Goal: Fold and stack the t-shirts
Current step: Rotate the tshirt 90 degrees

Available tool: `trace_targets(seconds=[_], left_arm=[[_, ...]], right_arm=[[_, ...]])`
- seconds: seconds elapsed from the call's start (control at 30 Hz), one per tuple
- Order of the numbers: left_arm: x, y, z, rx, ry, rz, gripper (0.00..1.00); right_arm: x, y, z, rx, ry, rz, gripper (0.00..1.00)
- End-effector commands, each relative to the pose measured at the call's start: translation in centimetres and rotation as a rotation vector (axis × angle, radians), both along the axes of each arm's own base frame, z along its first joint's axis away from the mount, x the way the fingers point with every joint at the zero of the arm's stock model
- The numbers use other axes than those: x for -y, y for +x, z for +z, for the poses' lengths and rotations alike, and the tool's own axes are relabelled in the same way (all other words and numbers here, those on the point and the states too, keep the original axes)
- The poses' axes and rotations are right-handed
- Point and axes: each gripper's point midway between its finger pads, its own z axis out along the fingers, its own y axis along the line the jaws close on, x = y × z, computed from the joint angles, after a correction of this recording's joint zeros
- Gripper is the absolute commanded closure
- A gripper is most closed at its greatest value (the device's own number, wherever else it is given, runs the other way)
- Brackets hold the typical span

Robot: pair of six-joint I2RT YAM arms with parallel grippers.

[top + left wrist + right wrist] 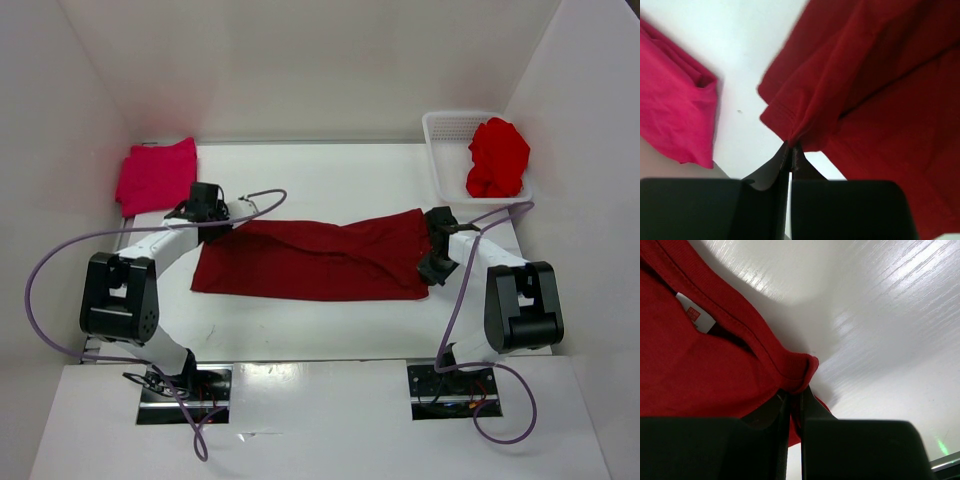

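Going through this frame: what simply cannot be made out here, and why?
Right wrist view: print on the white tag, too small and blurred.
Top view: the basket floor, covered by the bright red t-shirt.
Left wrist view: the pink t-shirt, cut off by the left edge; the dark maroon t-shirt, cut off top and right.

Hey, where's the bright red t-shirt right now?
In the top view, the bright red t-shirt sits bunched in the white mesh basket at the table's far right corner, beyond the right end effector.
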Motion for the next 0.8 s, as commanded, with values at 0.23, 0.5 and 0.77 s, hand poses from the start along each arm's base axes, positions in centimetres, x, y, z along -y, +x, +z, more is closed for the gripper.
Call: trace_targets(seconds=[0.23, 0.5, 0.77], left_arm=[[1.9, -5.8, -3.4, -0.202, -0.018, -0.142, 0.98], [1.3, -7.2, -4.4, -0.249, 0.031, -0.154, 0.94], [0.4, -5.1, -2.7, -0.175, 0.018, -0.051, 0.38]], right_arm=[[-0.6, 1.3, -0.1, 0.033, 0.009, 0.012, 0.96], [-0.4, 1.2, 0.2, 0.037, 0.002, 0.002, 0.96], [-0.5, 1.2, 0.6, 0.051, -0.003, -0.002, 0.47]])
